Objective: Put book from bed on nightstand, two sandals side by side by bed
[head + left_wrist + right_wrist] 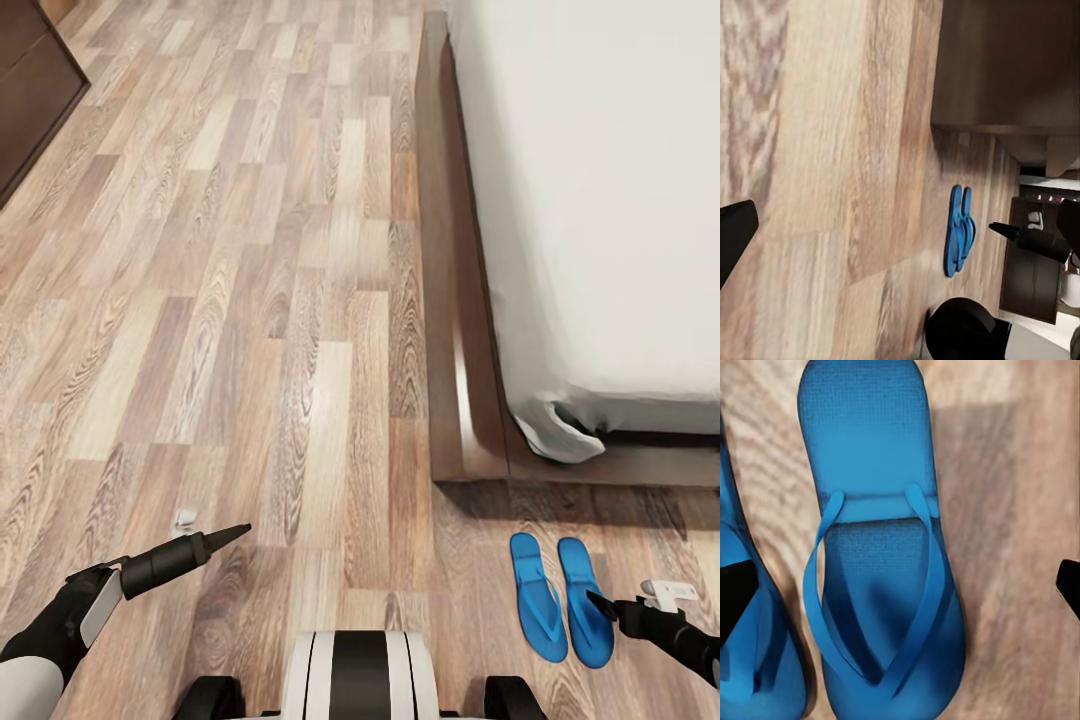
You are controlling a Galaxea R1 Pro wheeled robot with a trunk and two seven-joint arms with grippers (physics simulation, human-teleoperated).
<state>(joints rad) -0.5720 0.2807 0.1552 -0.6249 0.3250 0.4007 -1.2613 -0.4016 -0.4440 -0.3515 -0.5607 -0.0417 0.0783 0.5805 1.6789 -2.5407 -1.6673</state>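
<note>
Two sandals (560, 598) lie side by side by the bed (600, 200) — right claw (900, 585) spread above, left unclear.

Your left arm (60, 620) is matte black with a pale grey sleeve at the elbow end and a white panel on the wrist. Its left gripper (225, 535) tapers to a slim black pointed tip off a rounded black barrel. Your right gripper (602, 604) is also black and pointed, with a small white bracket (668, 592) mounted just behind it. In the left wrist view that same black pointed finger shows against the wood floor and a dark brown furniture panel (964, 330). Your base (358, 675) is white with black vertical bands, flanked by black rounded wheel covers.
</note>
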